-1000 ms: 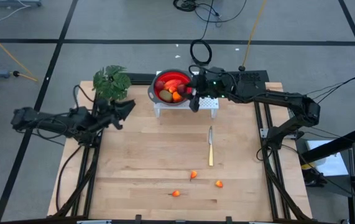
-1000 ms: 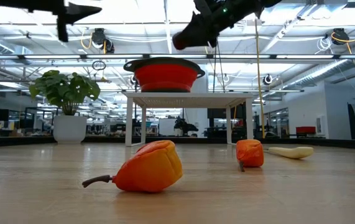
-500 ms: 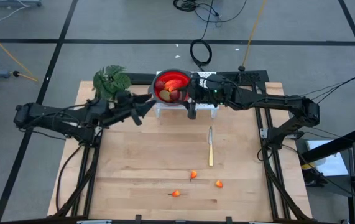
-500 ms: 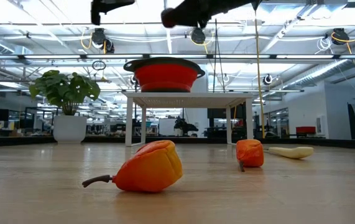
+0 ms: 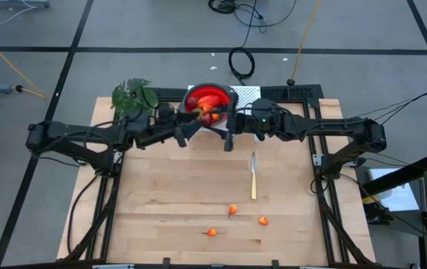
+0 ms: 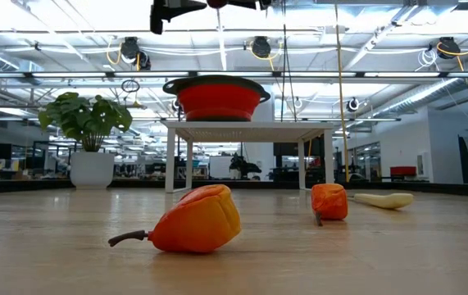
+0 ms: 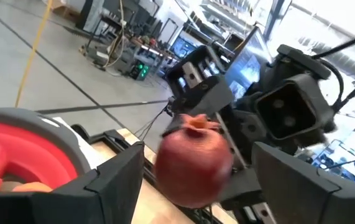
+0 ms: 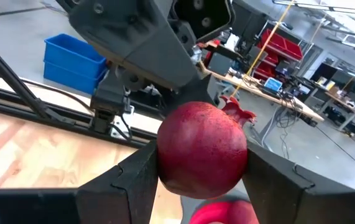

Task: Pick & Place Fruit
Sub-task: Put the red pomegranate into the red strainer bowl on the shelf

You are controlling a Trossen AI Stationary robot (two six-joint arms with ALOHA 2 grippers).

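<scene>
The right hand (image 8: 202,186) pinches a dark-red pomegranate (image 8: 202,149) between its fingers, just beside the rim of the red bowl (image 5: 207,99). The left hand (image 5: 198,123) faces it at close range with its fingers spread either side of the same fruit, apparently not touching it. Inside the bowl, behind both hands, lie more fruits. Well below the hands on the worktop (image 5: 168,194) rest three small orange fruits (image 5: 232,210) and a knife (image 5: 253,175).
</scene>
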